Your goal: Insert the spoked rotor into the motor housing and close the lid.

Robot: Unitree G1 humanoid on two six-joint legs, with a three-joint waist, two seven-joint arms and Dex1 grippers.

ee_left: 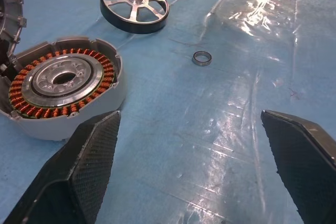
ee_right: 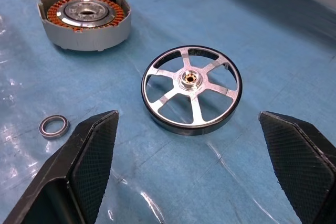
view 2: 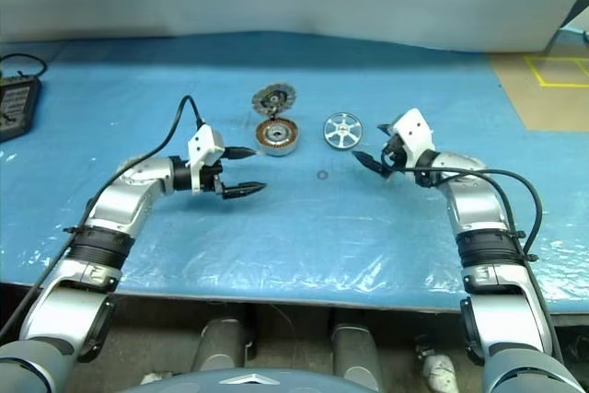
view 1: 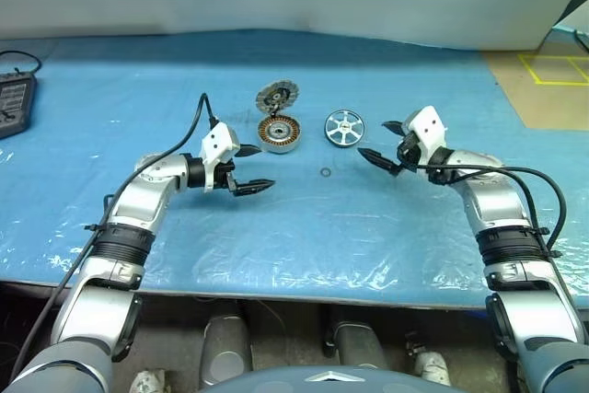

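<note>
Blue-sheeted worktop (view 1: 304, 227) carried the spoked rotor (ee_right: 191, 89) flat beside the open motor housing (view 1: 278, 133), lid (view 1: 277, 96) propped behind; with both grippers' jaws apart and empty, you should have pinched the rotor's rim squarely with the right gripper (view 1: 382, 144).

Cut-offs and unreadable bits

Lid (view 1: 277, 95) stands behind the housing (view 1: 278, 133) — its lower edge is hidden, and both wrist views crop it at the frame edge. Small ring (view 1: 325, 173) on the table (view 1: 386, 218) is too tiny in the head views to tell its make. Black device (view 1: 14, 106) at the far left is cropped — markings unreadable.
</note>
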